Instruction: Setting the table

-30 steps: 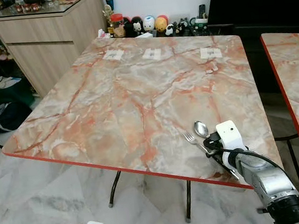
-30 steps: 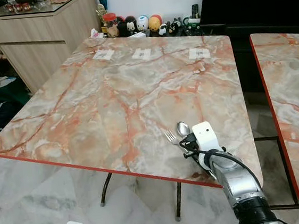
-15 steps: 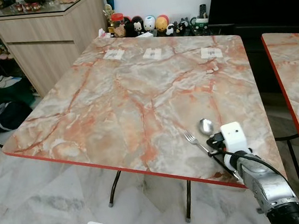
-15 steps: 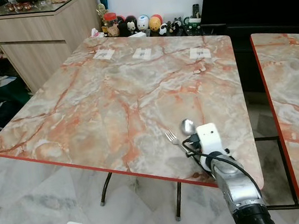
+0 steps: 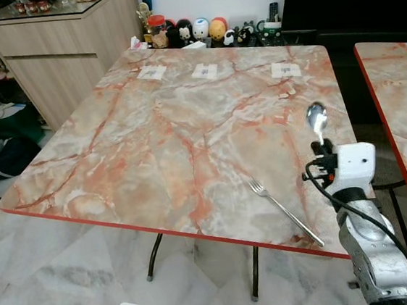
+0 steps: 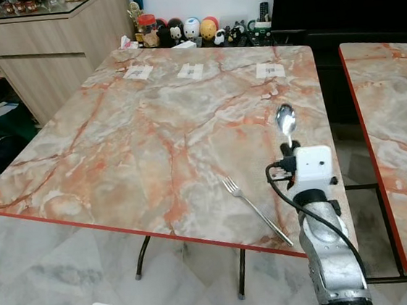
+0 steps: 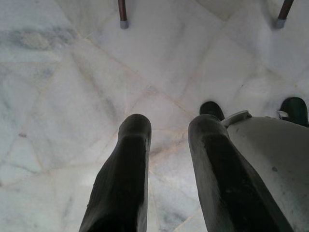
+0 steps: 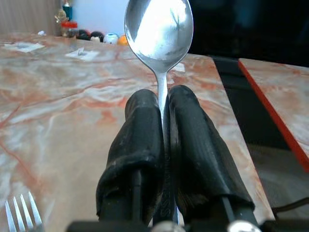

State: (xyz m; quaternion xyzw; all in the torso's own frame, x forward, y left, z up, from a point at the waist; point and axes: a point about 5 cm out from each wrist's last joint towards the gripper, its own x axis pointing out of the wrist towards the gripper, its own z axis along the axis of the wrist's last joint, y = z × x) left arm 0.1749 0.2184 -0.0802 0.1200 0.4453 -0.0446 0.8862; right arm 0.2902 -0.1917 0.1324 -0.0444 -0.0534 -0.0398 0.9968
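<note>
Your right tool point(image 8: 163, 104) is clamped on the handle of the spoon point(image 5: 316, 119), holding it upright with the bowl uppermost, raised above the right edge of the tabletop point(image 5: 172, 127). The fork point(image 5: 285, 212) lies flat near the front edge, tines pointing away from you, apart from the spoon. Your left tool point(image 7: 166, 145) hangs over the floor point(image 7: 63, 82), fingers parted and holding nothing.

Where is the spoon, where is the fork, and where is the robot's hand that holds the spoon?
spoon point(image 5: 317, 117), left eye view, on its shiny bowl.
fork point(image 5: 257, 187), left eye view, on its tines, lying on the table.
right gripper point(image 8: 163, 113), right wrist view, between the black fingertips pinching the spoon's handle.
</note>
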